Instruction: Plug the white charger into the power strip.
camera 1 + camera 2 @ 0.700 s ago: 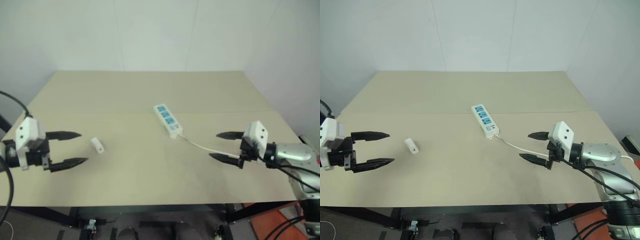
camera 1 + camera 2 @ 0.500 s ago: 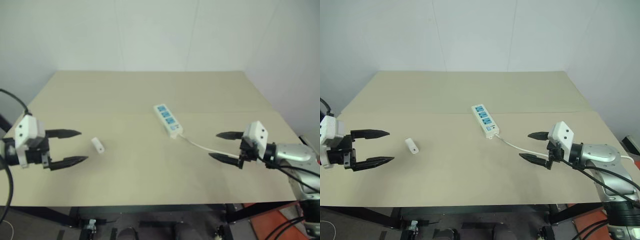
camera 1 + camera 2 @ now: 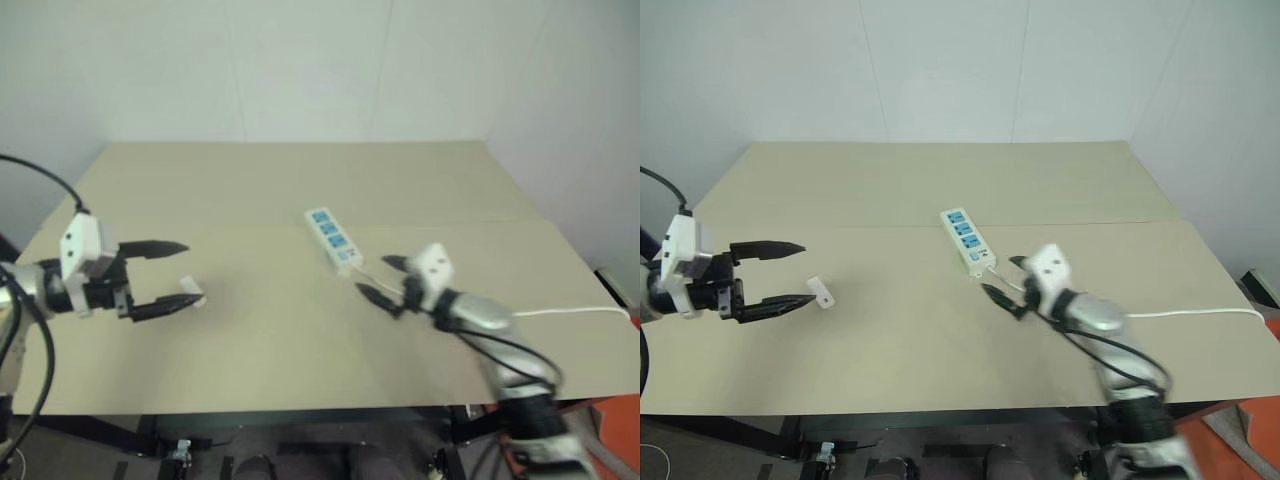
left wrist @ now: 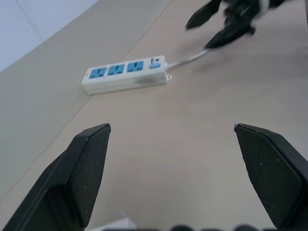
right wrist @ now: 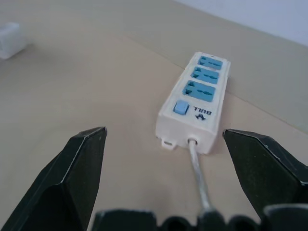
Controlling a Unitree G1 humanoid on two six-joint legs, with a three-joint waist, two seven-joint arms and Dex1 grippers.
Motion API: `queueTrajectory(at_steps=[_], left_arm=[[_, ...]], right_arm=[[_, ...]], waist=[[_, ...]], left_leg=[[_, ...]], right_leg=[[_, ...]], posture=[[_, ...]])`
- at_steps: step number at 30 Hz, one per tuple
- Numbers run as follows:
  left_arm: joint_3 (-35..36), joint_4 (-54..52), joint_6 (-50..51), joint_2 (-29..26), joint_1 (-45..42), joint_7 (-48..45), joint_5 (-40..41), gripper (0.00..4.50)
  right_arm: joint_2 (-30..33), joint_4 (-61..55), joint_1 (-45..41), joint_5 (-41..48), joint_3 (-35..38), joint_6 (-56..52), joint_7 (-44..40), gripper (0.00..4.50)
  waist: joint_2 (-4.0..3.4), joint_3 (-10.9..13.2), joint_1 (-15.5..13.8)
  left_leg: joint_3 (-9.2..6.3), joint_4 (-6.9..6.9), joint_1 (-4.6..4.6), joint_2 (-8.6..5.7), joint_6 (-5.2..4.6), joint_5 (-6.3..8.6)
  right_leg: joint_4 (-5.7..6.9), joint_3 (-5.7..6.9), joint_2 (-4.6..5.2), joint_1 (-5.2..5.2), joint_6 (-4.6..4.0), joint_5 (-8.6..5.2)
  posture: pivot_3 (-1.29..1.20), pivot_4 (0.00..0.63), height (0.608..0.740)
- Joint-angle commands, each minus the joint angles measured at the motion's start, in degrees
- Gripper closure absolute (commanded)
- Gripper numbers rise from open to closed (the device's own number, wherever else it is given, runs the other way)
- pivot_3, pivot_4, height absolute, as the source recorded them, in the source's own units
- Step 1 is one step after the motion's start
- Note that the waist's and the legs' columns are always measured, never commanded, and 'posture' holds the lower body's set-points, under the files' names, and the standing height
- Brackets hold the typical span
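Looking across the tan table (image 3: 940,190), nothing is held yet. The left gripper (image 3: 785,273) sits at the left edge of the head view with its two black fingers spread wide, and the white charger (image 3: 820,292) lies flat on the table just off the tip of the lower finger, at mid-left of the frame. I cannot tell whether that tip touches it. The power strip (image 3: 966,240) lies near the centre, angled, its three blue sockets facing up and its thin white cord (image 3: 1200,313) trailing off toward the right edge. The right gripper (image 3: 1004,281) hovers just below the strip's cord end, fingers wide apart, empty, with the cord running between them in the right wrist view.

The risk I see is at the charger: it is small and light, and a finger closing from one side could flick it away or tip it instead of trapping it. On the other side, a gripper closing or pushing at the cord end could drag the unweighted strip and turn the sockets away from the approach.
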State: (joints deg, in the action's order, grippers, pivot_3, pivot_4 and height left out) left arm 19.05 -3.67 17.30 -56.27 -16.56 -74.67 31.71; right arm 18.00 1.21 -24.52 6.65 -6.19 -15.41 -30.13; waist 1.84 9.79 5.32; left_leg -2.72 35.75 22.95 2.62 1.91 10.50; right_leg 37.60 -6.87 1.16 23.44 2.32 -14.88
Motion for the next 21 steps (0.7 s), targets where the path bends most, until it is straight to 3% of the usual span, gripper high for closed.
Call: queueTrajectory(at_steps=[1,4,8,17,21], left_arm=[[-1.06,0.79,-0.63,0.38,-3.25,0.34,0.3,0.0],[-2.35,1.2,-0.82,1.16,-4.66,0.28,0.17,0.0],[-3.11,1.54,-1.16,1.68,-5.38,0.04,0.09,0.0],[-2.03,1.86,-1.75,0.65,-3.73,-1.17,0.2,0.0],[-2.01,1.93,-1.99,0.45,-3.58,-1.33,-0.01,0.0]], right_arm=[[-6.22,10.76,-6.11,-7.38,-0.2,5.47,14.26,0.02],[-10.01,24.35,-12.43,-10.36,0.46,12.39,21.94,0.02],[-12.22,38.65,-19.04,-10.55,1.54,19.16,25.57,0.02],[-14.66,54.4,-24.65,-6.75,4.43,23.5,18.49,0.02],[-14.9,56.06,-25.55,-6.57,5.09,25.21,16.37,0.9]], waist=[[0.0,0.0,0.12],[0.0,0.0,0.12],[0.0,0.0,0.25],[0.0,0.0,0.7],[0.0,0.0,1.44]], left_leg=[[0.0,0.0,0.03,-0.02,0.0,0.0],[-0.01,-0.01,0.13,-0.08,0.0,0.0],[-0.08,-0.03,0.21,-0.08,0.0,0.0],[-0.11,-0.09,0.1,-0.08,0.0,0.0],[-0.12,-0.1,-0.11,-0.04,-0.01,0.0]], right_leg=[[-0.02,0.0,0.02,0.01,-0.02,0.01],[-0.09,0.01,0.09,0.03,-0.15,0.09],[-0.17,0.08,0.1,0.04,-0.36,0.22],[-0.13,0.1,0.09,-0.04,-0.38,0.23],[-0.07,0.1,0.05,-0.21,-0.27,0.16]], posture=[[0.0,0.15,0.74],[0.0,0.15,0.74],[0.0,0.15,0.74],[0.0,0.15,0.74],[0.0,0.15,0.74]])
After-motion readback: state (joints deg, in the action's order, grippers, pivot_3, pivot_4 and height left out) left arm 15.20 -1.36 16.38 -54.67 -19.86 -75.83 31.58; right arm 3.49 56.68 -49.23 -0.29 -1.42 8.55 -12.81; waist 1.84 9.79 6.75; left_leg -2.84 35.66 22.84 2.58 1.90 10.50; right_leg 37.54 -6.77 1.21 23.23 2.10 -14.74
